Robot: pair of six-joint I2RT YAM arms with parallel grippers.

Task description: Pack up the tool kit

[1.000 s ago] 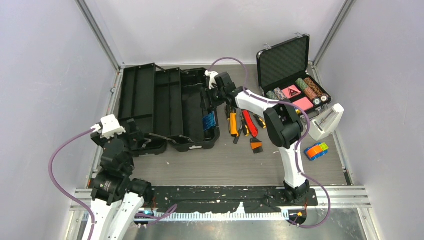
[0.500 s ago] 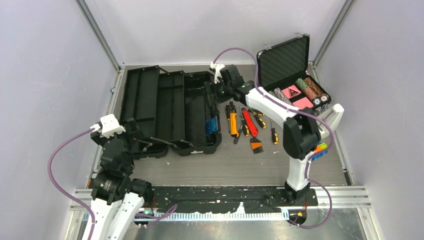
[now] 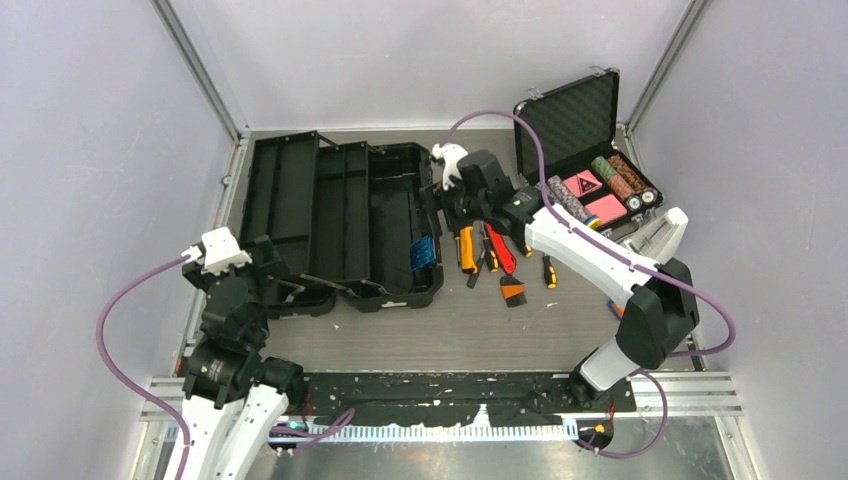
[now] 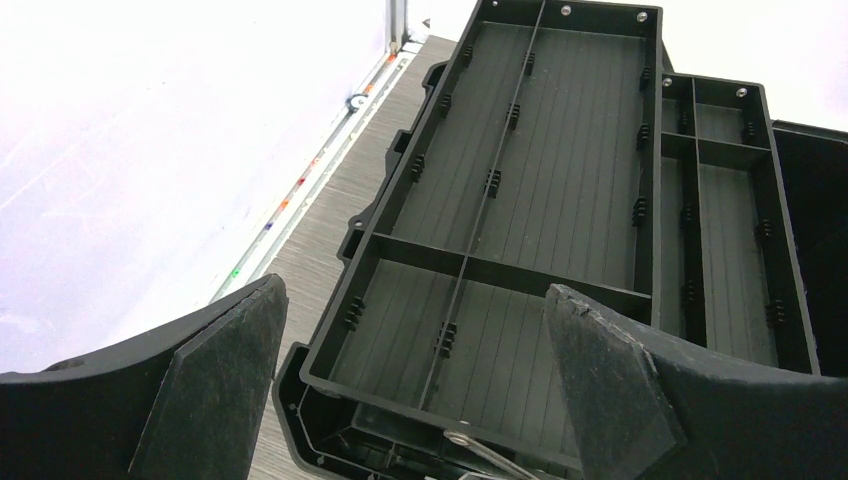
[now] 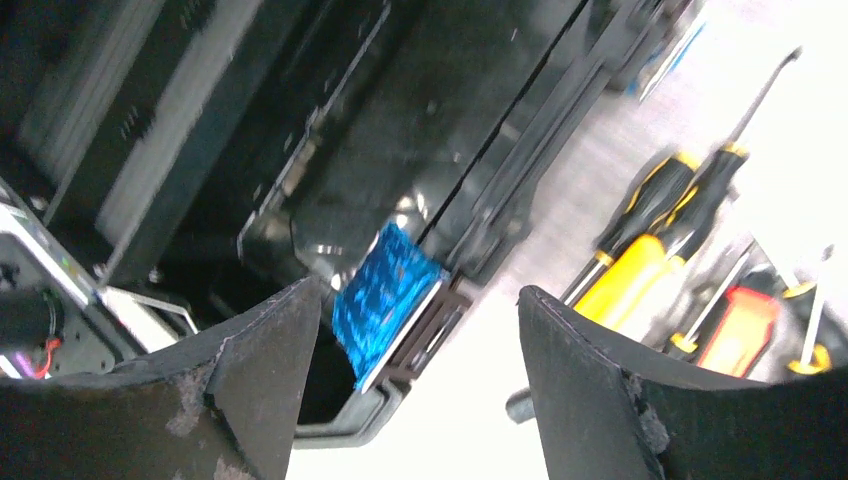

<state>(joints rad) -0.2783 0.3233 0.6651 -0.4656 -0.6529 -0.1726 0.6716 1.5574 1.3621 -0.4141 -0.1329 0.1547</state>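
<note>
Black-padded left gripper hovers at the open toolbox's near left corner, jaws spread wide, empty. Just right of the toolbox lie the hand tools, right gripper above their far ends, jaws apart, gripping nothing.

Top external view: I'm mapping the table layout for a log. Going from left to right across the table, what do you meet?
toolbox → yellow tool → red tool → chip case. The right arm overlaps the tools, so it is left out.
</note>
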